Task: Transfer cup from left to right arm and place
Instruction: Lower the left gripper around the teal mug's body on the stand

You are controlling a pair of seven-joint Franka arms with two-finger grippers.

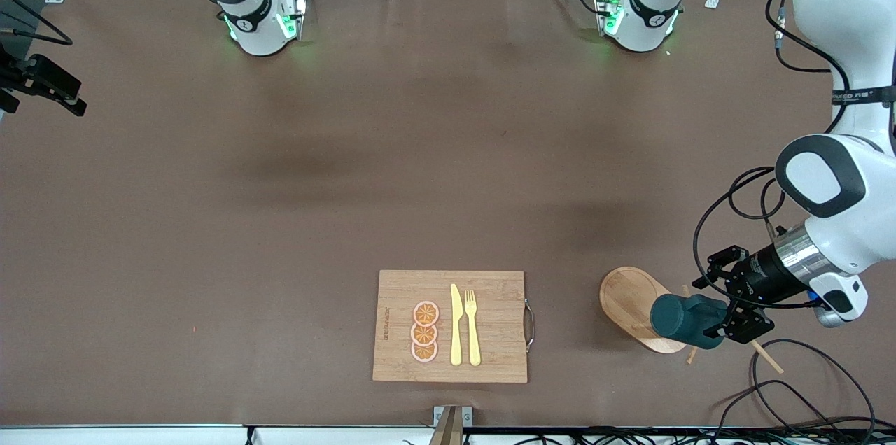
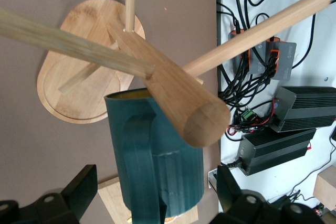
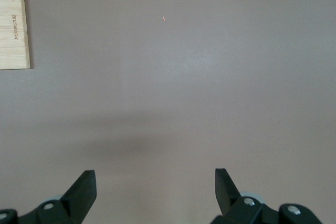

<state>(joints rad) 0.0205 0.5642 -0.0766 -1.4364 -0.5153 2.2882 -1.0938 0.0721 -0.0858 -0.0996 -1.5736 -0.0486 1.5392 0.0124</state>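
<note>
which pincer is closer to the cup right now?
Left. The left pincer is open with its fingers on either side of the cup, which hangs on the wooden mug stand. The right pincer is open over bare table, away from the cup.

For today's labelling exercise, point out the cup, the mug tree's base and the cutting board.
cup (image 1: pixel 682 319), front view, ribbed side.
mug tree's base (image 1: pixel 625 294), front view, bare top.
cutting board (image 1: pixel 500 291), front view, bare corner by handle.

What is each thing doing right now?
Cup: tipped sideways at the rack, not gripped yet.
Rack: upright on the table.
Left gripper: open, around the cup.
Right gripper: open, over the table, waiting.
Board: flat, with knife, fork and slices on it.
</note>
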